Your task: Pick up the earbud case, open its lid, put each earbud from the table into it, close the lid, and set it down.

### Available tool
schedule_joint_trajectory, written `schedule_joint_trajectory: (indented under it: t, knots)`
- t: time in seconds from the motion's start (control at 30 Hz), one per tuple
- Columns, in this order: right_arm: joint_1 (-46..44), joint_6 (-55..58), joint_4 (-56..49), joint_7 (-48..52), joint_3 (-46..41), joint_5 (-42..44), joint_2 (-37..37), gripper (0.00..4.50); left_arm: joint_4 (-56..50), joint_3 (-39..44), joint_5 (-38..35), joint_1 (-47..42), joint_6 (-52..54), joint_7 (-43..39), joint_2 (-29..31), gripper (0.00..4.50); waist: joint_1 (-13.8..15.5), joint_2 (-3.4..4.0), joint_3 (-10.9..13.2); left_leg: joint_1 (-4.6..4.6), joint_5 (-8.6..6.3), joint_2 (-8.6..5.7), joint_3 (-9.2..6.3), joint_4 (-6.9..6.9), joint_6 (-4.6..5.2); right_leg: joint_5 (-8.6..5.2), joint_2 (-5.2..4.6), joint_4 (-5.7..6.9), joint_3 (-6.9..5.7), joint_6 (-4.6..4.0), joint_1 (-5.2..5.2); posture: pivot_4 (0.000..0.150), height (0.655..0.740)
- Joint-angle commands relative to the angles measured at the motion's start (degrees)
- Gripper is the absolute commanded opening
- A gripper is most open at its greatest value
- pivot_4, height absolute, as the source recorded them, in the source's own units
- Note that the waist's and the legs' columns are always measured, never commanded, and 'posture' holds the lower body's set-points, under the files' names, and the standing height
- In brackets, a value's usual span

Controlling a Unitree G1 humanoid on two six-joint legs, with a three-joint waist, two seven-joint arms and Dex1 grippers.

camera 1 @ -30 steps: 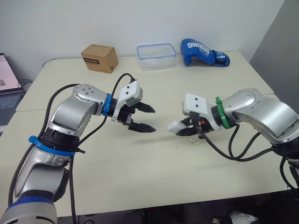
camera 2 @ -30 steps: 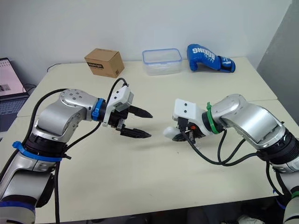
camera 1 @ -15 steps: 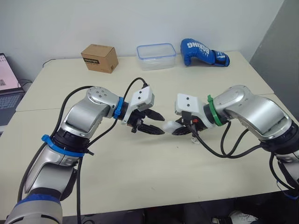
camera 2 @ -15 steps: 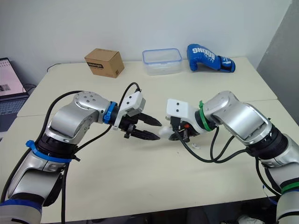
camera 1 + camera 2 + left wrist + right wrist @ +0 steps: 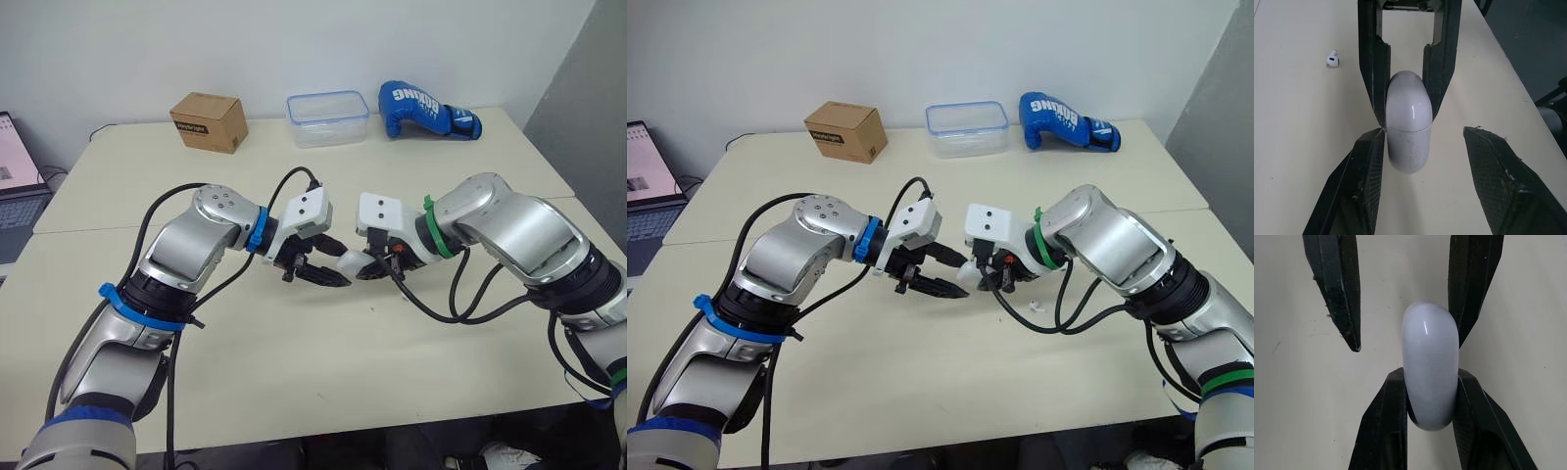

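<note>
1. The right gripper (image 5: pixel 364 266) pinches the white earbud case (image 5: pixel 1408 122) above mid-tabletop (image 5: pixel 294 372).
2. The left gripper (image 5: pixel 1422 134) has spread jaws straddling the case's free end. Close on the lid alone, then lever gently.
3. An earbud (image 5: pixel 1036 305) lies at the case's 4 o'clock.

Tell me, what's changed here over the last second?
Both arms swung inward. The left hand, open, closed the gap and now brackets the free end of the earbud case, which the right hand stays shut on and carried slightly leftward. Nothing was let go. The loose earbud, cardboard box, plastic container and boxing glove stayed put.
</note>
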Motion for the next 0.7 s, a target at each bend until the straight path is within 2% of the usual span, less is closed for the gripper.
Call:
schedule_joint_trajectory:
  t: [0.03,0.17,0.27,0.4,0.43,0.7]
  knots:
    - [-2.0,0.82,-1.31,0.07,-1.32,-0.39,0.47,0.82,-0.3,0.27,0.71,-0.88,-1.25,0.39,-0.56,2.62,0.0,0.0,0.0,0.0,0.0,0.0,-0.01,0.0,0.0,0.0,0.0,0.0,0.0,0.0,0.0,0.15,0.7307]
    - [-2.4,1.35,-1.26,-0.06,-1.39,-0.45,0.7,0.82,-0.1,0.2,1.26,-0.75,-1.61,0.16,-0.82,2.62,0.0,0.0,0.0,0.0,0.0,0.0,0.0,0.0,0.0,0.0,0.0,-0.01,0.0,0.0,0.0,0.15,0.7307]
    - [-2.54,1.71,-1.36,-0.11,-1.5,-0.41,0.75,0.82,0.3,0.38,1.35,-0.93,-1.98,0.17,-1.33,2.08,0.0,0.0,0.0,0.0,0.0,0.0,0.0,0.0,0.0,0.0,0.0,0.0,0.0,0.0,-0.01,0.15,0.7307]
    - [-2.39,2.0,-1.54,-0.18,-1.47,-0.52,0.54,0.82,0.79,0.6,1.53,-1.2,-2.18,0.2,-1.83,0.91,0.0,0.0,0.0,0.0,0.0,-0.01,0.0,0.0,0.0,0.0,-0.01,0.01,0.0,0.0,-0.01,0.15,0.7307]
    - [-2.35,1.99,-1.58,-0.17,-1.44,-0.57,0.48,0.82,0.83,0.63,1.61,-1.19,-2.32,0.08,-1.83,0.74,0.0,0.0,0.0,0.0,0.0,-0.01,0.0,0.0,0.0,0.0,-0.01,0.01,0.0,0.0,-0.01,0.15,0.7307]
    - [-2.56,2.56,-1.6,-0.32,-1.75,-0.26,0.9,0.82,0.74,0.72,2.31,-0.95,-2.64,0.85,-2.29,0.75,-0.01,0.0,0.0,0.0,0.0,-0.01,0.0,0.0,0.0,0.0,-0.01,0.01,0.0,0.0,-0.01,0.15,0.7307]
